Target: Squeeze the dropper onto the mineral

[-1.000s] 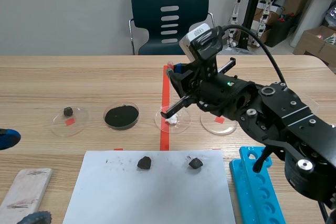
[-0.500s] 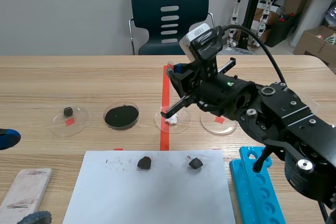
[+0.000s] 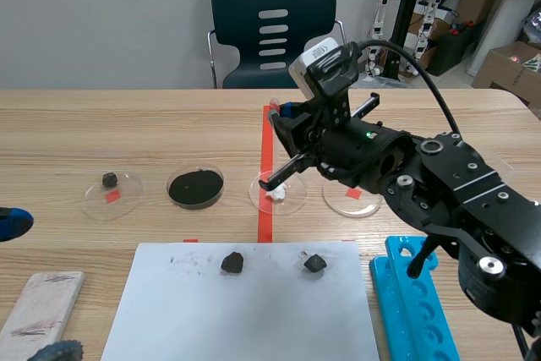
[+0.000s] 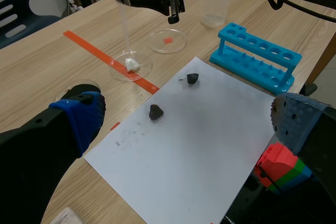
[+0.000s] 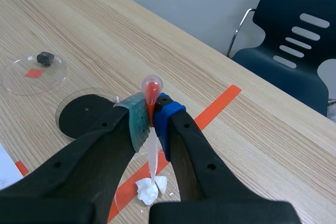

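Right gripper [image 5: 151,120] closed on the dropper [image 5: 152,153], its green and blue pads pressed against the neck just below the orange-tinted bulb. The dropper hangs tip-down over a clear dish [image 4: 146,71] that straddles the orange-red tape line on the wooden table [image 3: 127,124]. A white mineral [image 5: 148,188] lies in this dish. In the right wrist view the tip appears to sit at the top of the mineral, though contact cannot be confirmed.

Left gripper [image 4: 189,115] held high near the robot, well apart from the dish, with its fingers spread wide and nothing between them.

Along the same row: a dish of black powder [image 3: 196,187] just beside the mineral's dish, a dish with a small dark stone [image 3: 110,180] farther out, and a dish bearing a red mark [image 3: 351,198] on the opposite side.

Nearer the robot lies a white sheet [image 3: 245,319] carrying two dark stones [image 3: 232,262], with a blue tube rack [image 3: 418,310] beside it.
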